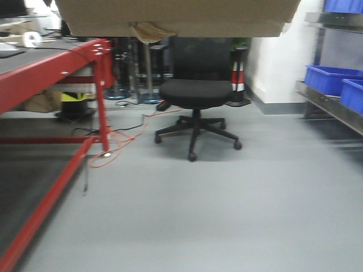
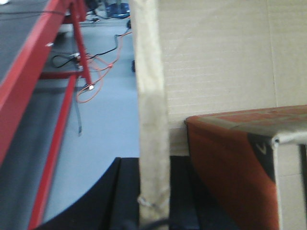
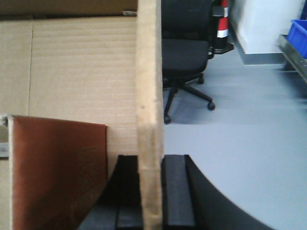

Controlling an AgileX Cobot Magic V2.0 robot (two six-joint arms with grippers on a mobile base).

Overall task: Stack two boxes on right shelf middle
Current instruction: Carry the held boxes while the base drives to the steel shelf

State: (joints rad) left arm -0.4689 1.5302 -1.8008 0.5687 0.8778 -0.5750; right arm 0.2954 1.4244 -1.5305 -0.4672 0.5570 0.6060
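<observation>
Grey floor (image 1: 198,215) lies beyond left pincer (image 2: 153,191) and right pincer (image 3: 151,191), each clamped on the box (image 1: 176,14): we seem mid-carry, and next must turn rightward to the shelf (image 1: 324,101).

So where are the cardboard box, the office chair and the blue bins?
cardboard box (image 1: 170,14): front view, its brown face along the top edge.
office chair (image 1: 195,92): front view, the black seat cushion.
blue bins (image 1: 332,81): front view, front wall of the left bin.
</observation>
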